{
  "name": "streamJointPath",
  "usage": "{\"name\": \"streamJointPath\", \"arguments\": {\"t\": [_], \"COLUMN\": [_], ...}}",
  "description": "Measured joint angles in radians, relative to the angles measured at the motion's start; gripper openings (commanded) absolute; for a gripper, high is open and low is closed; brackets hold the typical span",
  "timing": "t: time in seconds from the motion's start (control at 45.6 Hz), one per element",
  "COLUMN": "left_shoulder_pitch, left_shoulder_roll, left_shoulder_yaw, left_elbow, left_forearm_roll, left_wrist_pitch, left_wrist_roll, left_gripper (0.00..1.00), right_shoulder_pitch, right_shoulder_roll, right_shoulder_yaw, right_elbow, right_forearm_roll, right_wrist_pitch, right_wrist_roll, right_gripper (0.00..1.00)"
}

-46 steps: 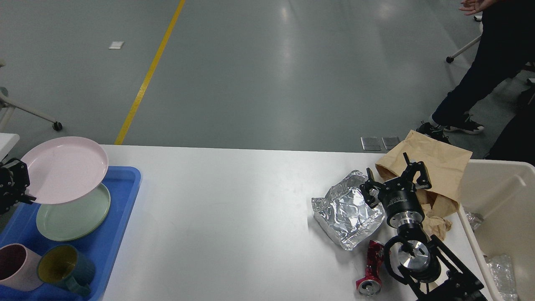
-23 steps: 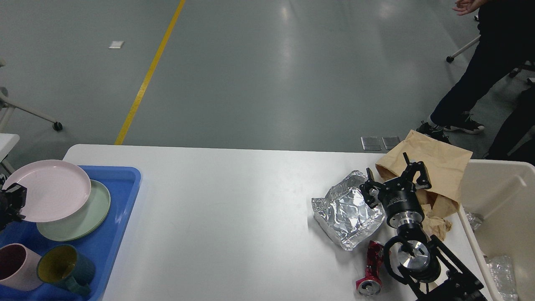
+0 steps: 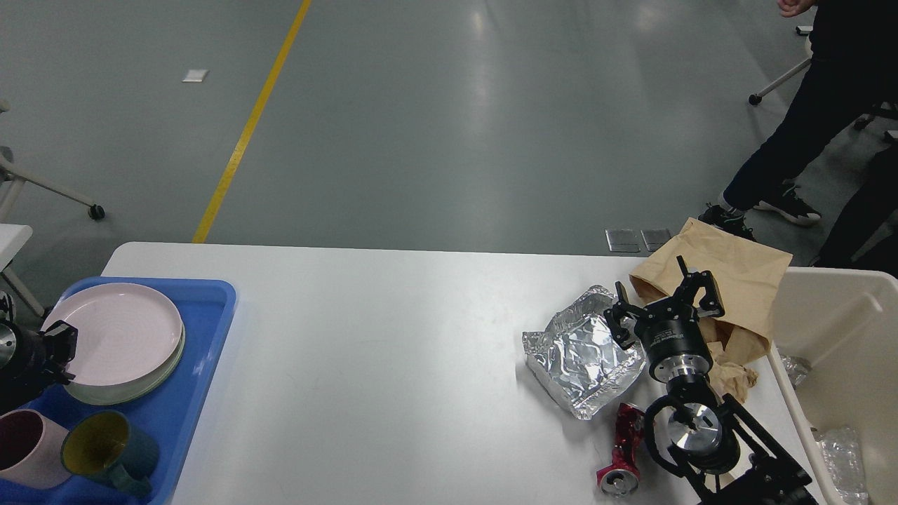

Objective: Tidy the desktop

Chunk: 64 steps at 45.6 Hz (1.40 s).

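Note:
The white desktop carries a crumpled foil tray, a brown paper bag and a crushed red can at its right end. My right gripper is open and empty, its fingers spread over the gap between the foil tray and the paper bag. My left gripper, at the far left edge, is shut on the left rim of a pink plate. That plate lies flat on a green plate in the blue tray.
A pink cup and a teal cup with a yellow inside stand in the tray's near part. A beige bin holding clear plastic waste stands off the right edge. A person stands at the far right.
My left gripper has lowered the pink plate from a tilted hold above the tray onto the green plate. The right arm has not moved.

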Motion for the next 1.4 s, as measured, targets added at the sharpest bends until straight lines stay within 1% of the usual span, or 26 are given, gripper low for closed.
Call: {"name": "streamJointPath", "arguments": {"t": [0.044,0.131,0.219,0.285,0.307,0.351,0.635,0.767,1.402], "left_shoulder_pitch": [0.000,0.000,0.000,0.000,0.000,0.000,-0.003,-0.004,-0.008], "left_shoulder_roll": [0.000,0.000,0.000,0.000,0.000,0.000,0.004,0.002,0.005], "left_shoulder_yaw": [-0.001,-0.001,-0.001,-0.001,-0.001,-0.001,0.002,0.001,0.000], "left_elbow": [0.000,-0.002,-0.005,-0.006,-0.006,-0.006,-0.006,-0.007,-0.021], "left_forearm_roll": [0.000,0.001,0.002,0.002,0.002,0.002,0.002,0.002,0.001], "left_wrist_pitch": [0.000,0.001,0.005,0.005,0.006,0.008,0.009,-0.004,0.001], "left_wrist_roll": [0.000,0.001,0.000,-0.002,-0.003,-0.004,-0.006,-0.001,-0.006], "left_gripper": [0.28,0.49,0.66,0.82,0.86,0.90,0.93,0.95,0.95], "right_shoulder_pitch": [0.000,0.000,0.000,0.000,0.000,0.000,0.000,0.000,0.000], "right_shoulder_roll": [0.000,0.000,0.000,0.000,0.000,0.000,0.000,0.000,0.000], "right_shoulder_yaw": [0.000,0.000,0.000,0.000,0.000,0.000,0.000,0.000,0.000], "right_elbow": [0.000,0.000,0.000,0.000,0.000,0.000,0.000,0.000,0.000], "right_forearm_roll": [0.000,0.000,0.000,0.000,0.000,0.000,0.000,0.000,0.000], "right_wrist_pitch": [0.000,0.000,0.000,0.000,0.000,0.000,0.000,0.000,0.000], "right_wrist_roll": [0.000,0.000,0.000,0.000,0.000,0.000,0.000,0.000,0.000], "right_gripper": [1.00,1.00,1.00,1.00,1.00,1.00,1.00,1.00,1.00]}}
